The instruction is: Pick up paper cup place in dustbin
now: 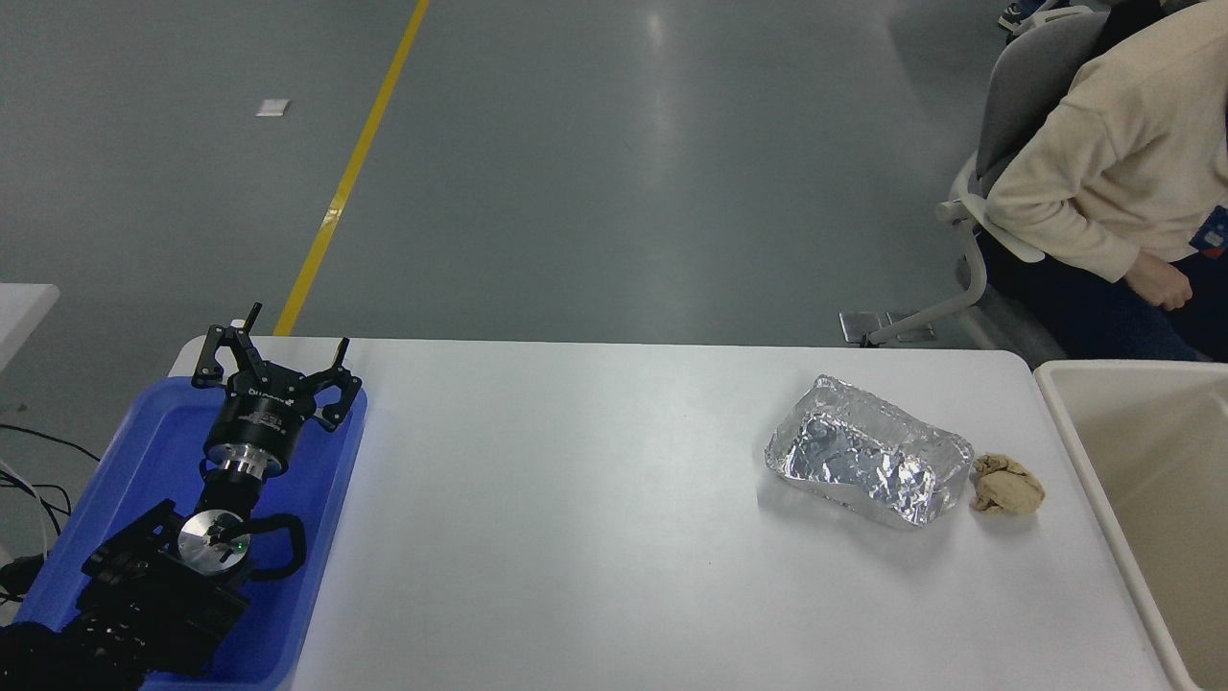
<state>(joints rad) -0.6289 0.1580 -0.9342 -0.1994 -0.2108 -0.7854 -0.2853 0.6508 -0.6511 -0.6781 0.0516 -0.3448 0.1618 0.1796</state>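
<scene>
On white table [595, 537]: foil tray [868, 464], paper wad [1005, 484]; grey floor [576, 173] beyond.

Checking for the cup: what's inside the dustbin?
Only bare beige floor and walls show in the dustbin; no cup visible. Most of it runs past the picture's right edge, so the rest is unseen.

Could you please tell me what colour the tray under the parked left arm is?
The tray is bright blue, seen clearly in the head view at the table's left end.
</scene>
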